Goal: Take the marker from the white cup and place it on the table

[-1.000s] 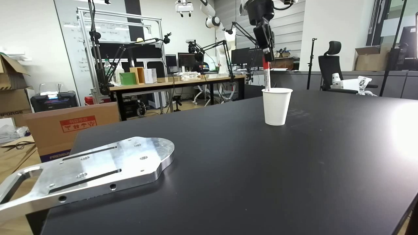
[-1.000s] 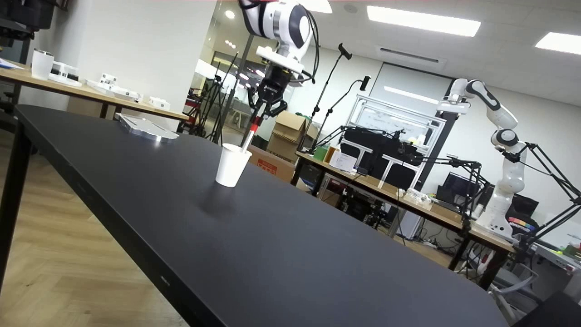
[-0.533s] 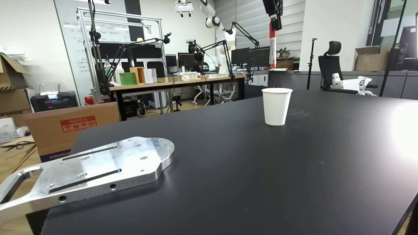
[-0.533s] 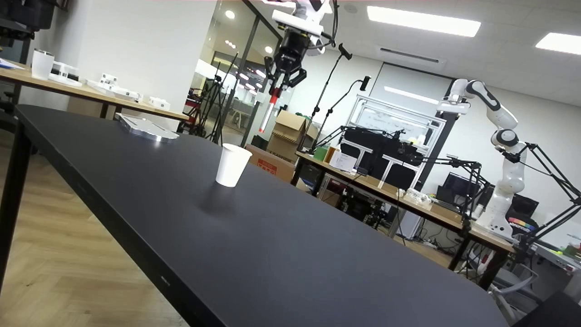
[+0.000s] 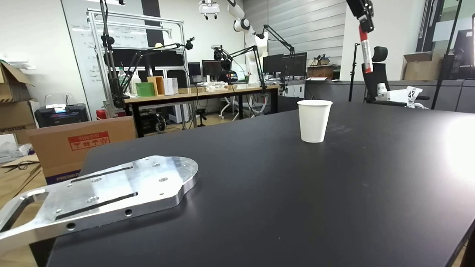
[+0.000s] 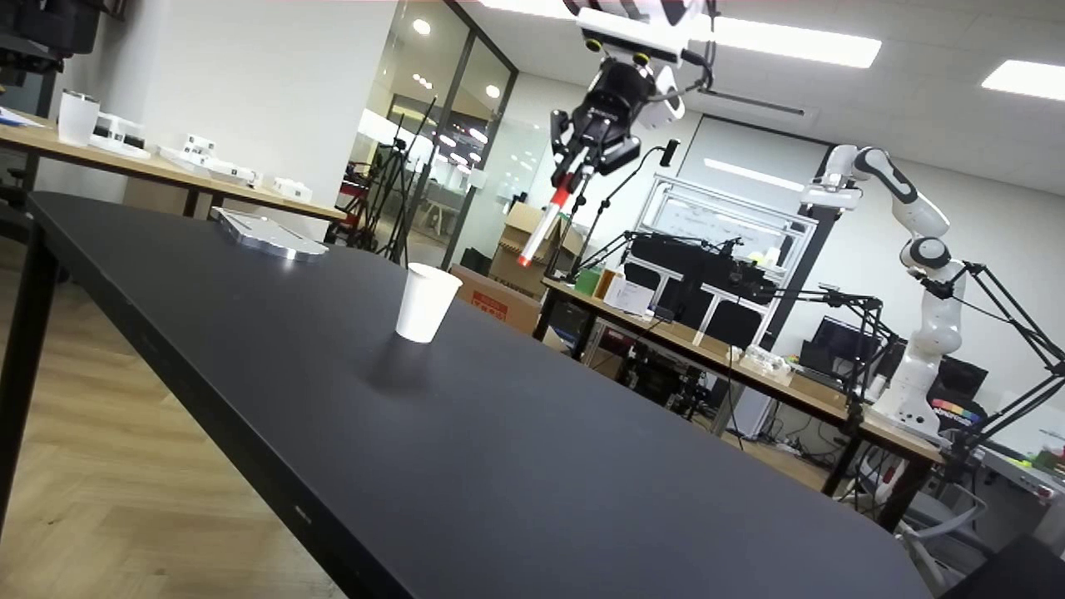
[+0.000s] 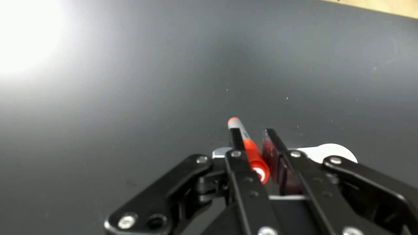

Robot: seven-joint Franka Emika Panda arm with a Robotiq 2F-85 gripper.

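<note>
A black table (image 5: pixel 237 193) spreads well below the fingers (image 7: pixel 235 138) of a robot's gripper (image 7: pixel 252 132), with no marker laid on it yet; the white cup (image 6: pixel 427 304) stands upright there, lower than the fingers and off to one side, nothing rising from it in both exterior views; the red marker (image 6: pixel 547 220) hangs tilted from the fingers, which pinch it by its upper red end, its pale length slanting down beneath them and touching neither cup nor table; the taking-out half of the job looks done, while lowering, laying down and letting go appear to remain; call it roughly halfway.

The count, biggest first: one black table; two robot arms, the working arm (image 6: pixel 628 33) above the fingers and a second arm (image 6: pixel 940 316) far behind them in an exterior view; one metal plate (image 5: pixel 122 183), lower than the fingers and well apart from them; one gripper; one cup on the table; one marker; two fingers, a finger hiding part of their grip in the wrist view.
</note>
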